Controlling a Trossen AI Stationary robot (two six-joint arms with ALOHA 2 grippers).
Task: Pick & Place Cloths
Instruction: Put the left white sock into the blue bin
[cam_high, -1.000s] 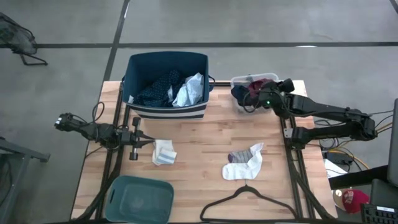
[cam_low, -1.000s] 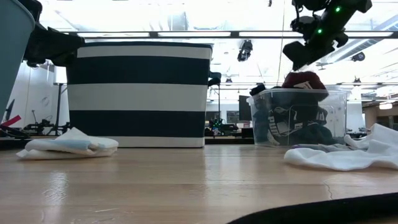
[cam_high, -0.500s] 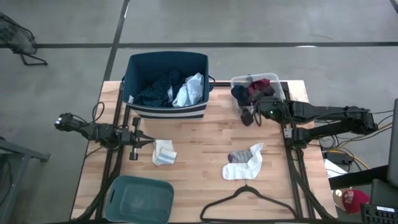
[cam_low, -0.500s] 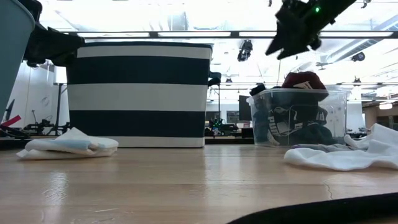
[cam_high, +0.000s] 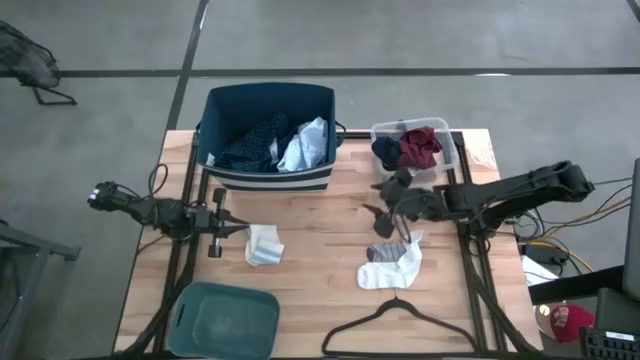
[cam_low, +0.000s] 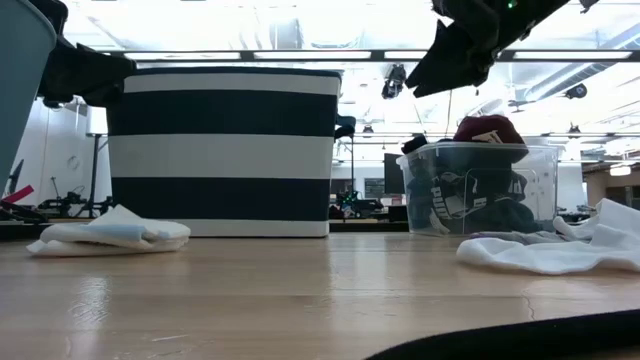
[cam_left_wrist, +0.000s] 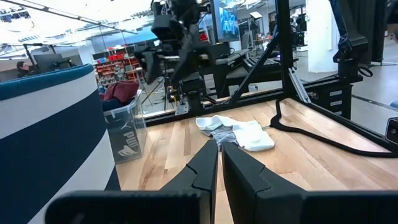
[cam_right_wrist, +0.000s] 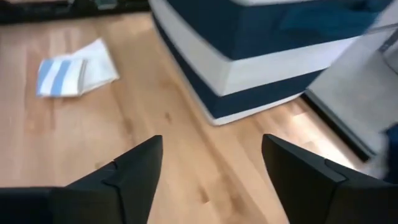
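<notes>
We see a navy bin (cam_high: 268, 135) banded in white, holding a dotted navy cloth (cam_high: 250, 143) and a pale blue-grey shirt (cam_high: 305, 146); a clear tub (cam_high: 448, 143) with a maroon piece (cam_high: 420, 146); a white, blue-striped folded cloth (cam_high: 264, 245); white and grey socks (cam_high: 394, 262); a teal tub (cam_high: 223, 320); a black hanger (cam_high: 400, 322).

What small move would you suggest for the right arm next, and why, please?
Probably lower the right gripper onto the socks: its fingers are open and empty, it hovers just beside them, and they lie loose on the table.
</notes>
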